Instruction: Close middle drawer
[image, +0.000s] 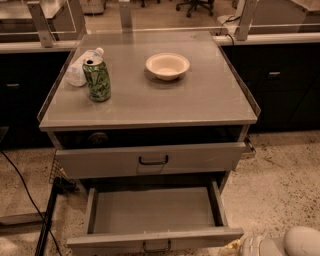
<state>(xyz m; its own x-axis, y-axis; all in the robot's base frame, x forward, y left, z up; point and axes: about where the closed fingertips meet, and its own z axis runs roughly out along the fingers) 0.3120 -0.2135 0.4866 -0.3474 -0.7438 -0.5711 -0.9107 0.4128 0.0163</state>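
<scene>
The middle drawer (152, 210) is a long, shallow grey tray pulled far out at the bottom of the cabinet. It is empty inside. Its low front panel (110, 242) carries a small dark loop handle (156, 246) at the centre. My gripper (239, 246) sits at the bottom right edge of the view, right beside the drawer's front right corner. The white arm (300, 242) trails off behind it to the right. Above, a taller grey drawer front (200, 157) with its own dark handle stands slightly out.
On the cabinet top (150, 100) stand a green can (97, 79), a crumpled plastic bottle (80, 67) behind it and a white bowl (167, 65). Black cables (30, 200) run along the floor at the left. Dark counters stand behind on both sides.
</scene>
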